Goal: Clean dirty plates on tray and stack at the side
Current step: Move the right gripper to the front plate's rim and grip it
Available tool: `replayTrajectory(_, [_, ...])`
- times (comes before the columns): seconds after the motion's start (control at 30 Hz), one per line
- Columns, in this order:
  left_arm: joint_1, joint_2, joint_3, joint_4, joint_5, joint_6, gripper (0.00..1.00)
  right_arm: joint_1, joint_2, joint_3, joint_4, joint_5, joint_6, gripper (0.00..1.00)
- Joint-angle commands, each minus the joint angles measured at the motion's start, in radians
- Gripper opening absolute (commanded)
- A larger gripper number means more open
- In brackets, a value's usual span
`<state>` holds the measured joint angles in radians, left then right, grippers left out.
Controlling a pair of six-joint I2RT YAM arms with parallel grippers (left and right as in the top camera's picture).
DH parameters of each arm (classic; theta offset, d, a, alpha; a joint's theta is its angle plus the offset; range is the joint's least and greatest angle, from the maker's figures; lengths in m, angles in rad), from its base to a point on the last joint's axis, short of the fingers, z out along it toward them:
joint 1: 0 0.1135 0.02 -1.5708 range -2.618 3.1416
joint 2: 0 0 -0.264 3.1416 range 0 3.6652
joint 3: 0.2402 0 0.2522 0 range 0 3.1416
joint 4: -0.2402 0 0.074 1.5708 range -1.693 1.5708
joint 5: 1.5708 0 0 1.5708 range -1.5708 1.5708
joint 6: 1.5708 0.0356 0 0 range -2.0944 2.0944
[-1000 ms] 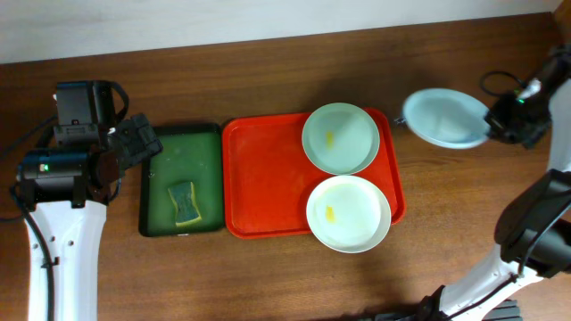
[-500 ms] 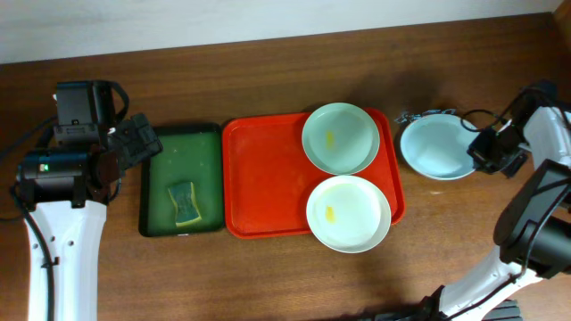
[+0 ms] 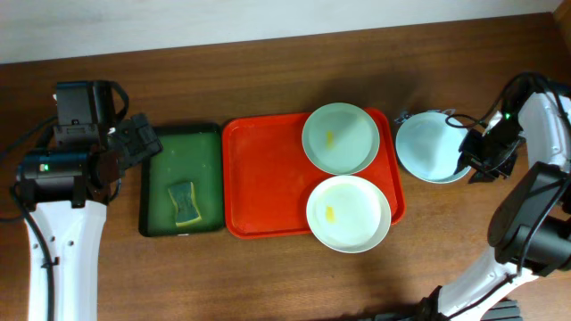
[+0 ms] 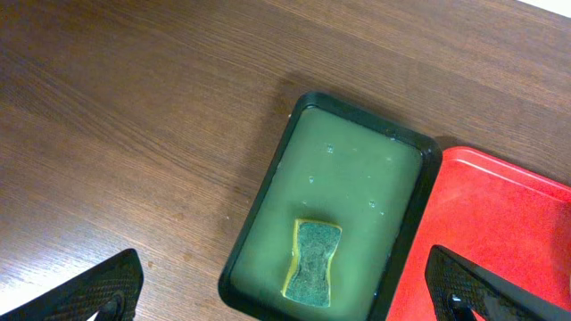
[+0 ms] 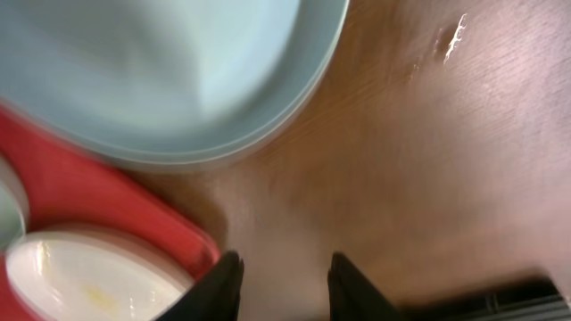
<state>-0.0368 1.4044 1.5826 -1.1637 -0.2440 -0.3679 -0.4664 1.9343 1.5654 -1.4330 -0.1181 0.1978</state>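
Wood table (image 3: 268,80), right gripper (image 3: 477,156) low beside plate (image 3: 428,147), jaws slightly parted, left gripper (image 3: 147,141) wide

The right gripper (image 3: 473,159) brought the plate (image 3: 431,147) down onto the table (image 3: 268,80), just beside the tray (image 3: 268,178). Then its fingers came apart and let the plate go.

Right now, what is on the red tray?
On the tray: a far plate and a near plate, each with a yellow smear. The tray floor under them is covered.
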Motion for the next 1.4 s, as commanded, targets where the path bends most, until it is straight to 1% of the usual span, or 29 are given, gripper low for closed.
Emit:
replayTrajectory(0.0, [0.0, -0.003, 0.009, -0.001, -0.004, -0.013, 0.99, 0.072, -0.019, 0.001, -0.097, -0.02, -0.071, 0.34])
replayTrajectory(0.13, [0.0, -0.003, 0.009, -0.001, -0.004, -0.013, 0.99, 0.194, -0.022, -0.042, -0.183, -0.021, -0.071, 0.33])
replayTrajectory(0.17, [0.0, -0.003, 0.009, -0.001, -0.004, -0.013, 0.99, 0.221, -0.028, -0.055, -0.181, -0.022, -0.07, 0.33])
replayTrajectory(0.4, [0.0, -0.003, 0.009, -0.001, -0.004, -0.013, 0.99, 0.434, -0.076, -0.155, -0.129, -0.051, -0.066, 0.33])
replayTrajectory(0.5, [0.0, -0.003, 0.009, -0.001, -0.004, -0.013, 0.99, 0.509, -0.079, -0.234, -0.047, -0.051, -0.039, 0.33])
replayTrajectory(0.6, [0.0, -0.003, 0.009, -0.001, -0.004, -0.013, 0.99, 0.525, -0.079, -0.298, 0.021, -0.055, -0.002, 0.32])
replayTrajectory(0.63, [0.0, -0.003, 0.009, -0.001, -0.004, -0.013, 0.99, 0.525, -0.081, -0.301, 0.024, -0.055, -0.002, 0.3])
replayTrajectory(0.73, [0.0, -0.003, 0.009, -0.001, -0.004, -0.013, 0.99, 0.525, -0.125, -0.301, 0.026, -0.055, -0.002, 0.29])
replayTrajectory(0.9, [0.0, -0.003, 0.009, -0.001, -0.004, -0.013, 0.99, 0.525, -0.32, -0.302, 0.027, -0.055, 0.021, 0.29])
replayTrajectory(1.0, [0.0, -0.003, 0.009, -0.001, -0.004, -0.013, 0.99, 0.525, -0.39, -0.322, 0.026, -0.055, 0.028, 0.3])
replayTrajectory(1.13, [0.0, -0.003, 0.009, -0.001, -0.004, -0.013, 0.99, 0.525, -0.444, -0.41, 0.041, -0.055, 0.029, 0.3])
replayTrajectory(1.23, [0.0, -0.003, 0.009, -0.001, -0.004, -0.013, 0.99, 0.525, -0.474, -0.489, 0.105, -0.069, 0.051, 0.29])
replayTrajectory(1.37, [0.0, -0.003, 0.009, -0.001, -0.004, -0.013, 0.99, 0.526, -0.538, -0.588, 0.207, -0.158, 0.052, 0.29])
